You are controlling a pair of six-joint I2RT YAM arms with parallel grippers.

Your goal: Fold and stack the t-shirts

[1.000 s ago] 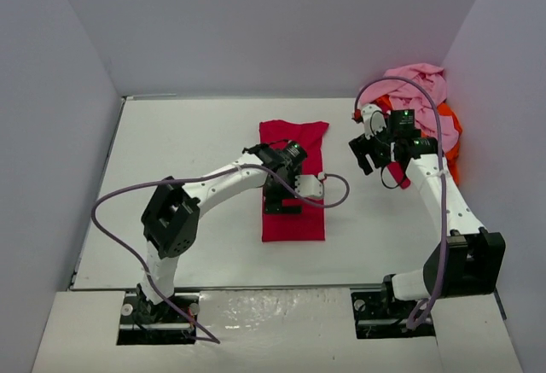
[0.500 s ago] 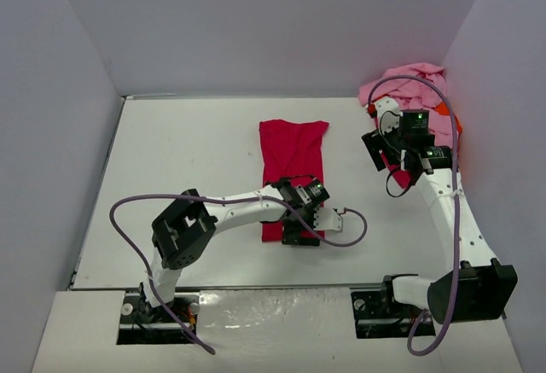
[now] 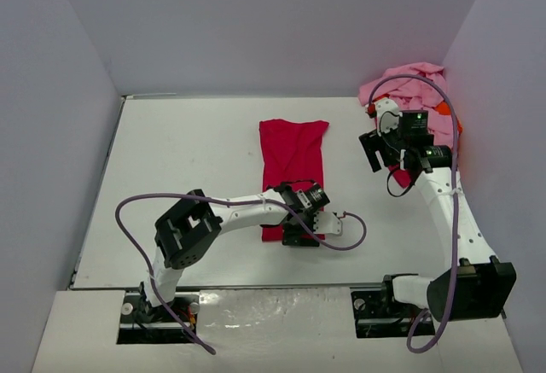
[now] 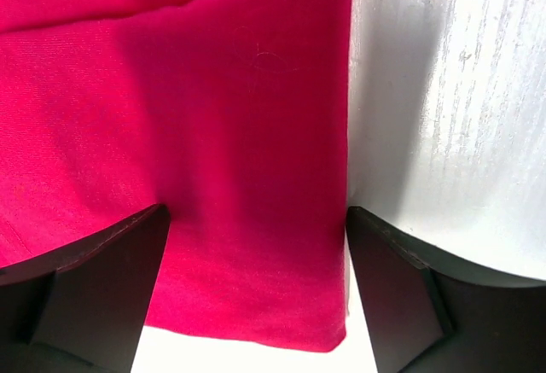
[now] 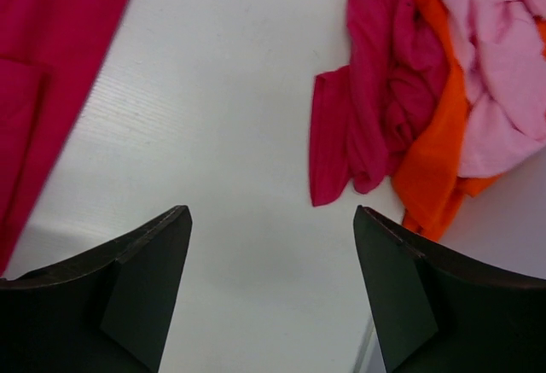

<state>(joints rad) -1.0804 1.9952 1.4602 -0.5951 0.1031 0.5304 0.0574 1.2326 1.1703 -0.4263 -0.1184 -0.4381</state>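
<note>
The red shirt (image 3: 293,155) lies mid-table as a narrow strip, its long axis running near to far. The left claw (image 3: 300,235) is down at the strip's near end. Its jaws are apart and straddle the near left corner, with the cloth flat between them and not pinched as far as can be seen. The rest of the strip stretches away from this claw toward the far side, so folding the near end over probably means lifting it along that axis.

The right claw (image 3: 374,153) hangs to the right of the strip, between it and the heap in the far right corner. Its jaws are apart with only bare table (image 5: 239,134) under them. The left arm is plainly the nearer one to the strip's near end.

The top view gives the strip's full length and both arms. The left wrist view alone shows the hem corner sitting inside the jaws. The right wrist view separates the heap into a magenta shirt (image 5: 380,100), an orange shirt (image 5: 435,155) and a pink shirt (image 5: 503,74), all crumpled.
</note>
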